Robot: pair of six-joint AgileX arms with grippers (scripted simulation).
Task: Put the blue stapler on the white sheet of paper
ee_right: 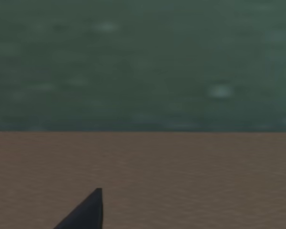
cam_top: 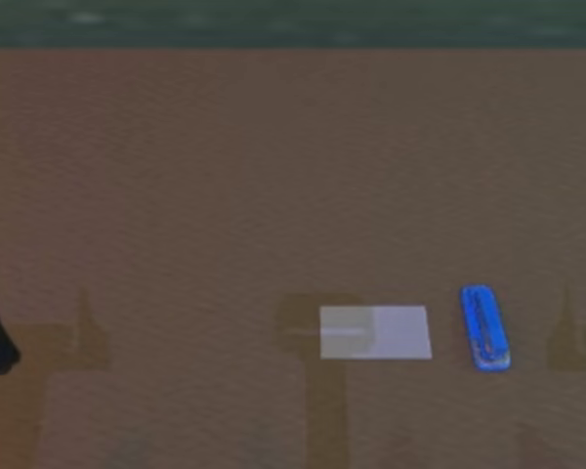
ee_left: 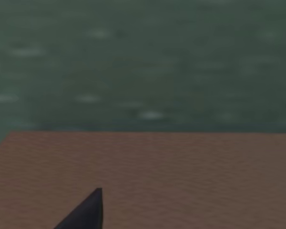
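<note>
My top camera hangs above the table (cam_top: 273, 176) and looks steeply down; it takes in the brown surface from the near edge to the far edge, where a strip of green backdrop (cam_top: 293, 20) shows; the white sheet of paper (cam_top: 376, 332) and the blue stapler (cam_top: 484, 328) sit toward its near right. My left wrist camera rides low and close over the table (ee_left: 181, 176), facing level toward the far edge and the green backdrop (ee_left: 143, 62); my right wrist camera does the same, with table (ee_right: 181, 176) below and backdrop (ee_right: 143, 62) above. All three views share the far table edge and the backdrop.
</note>
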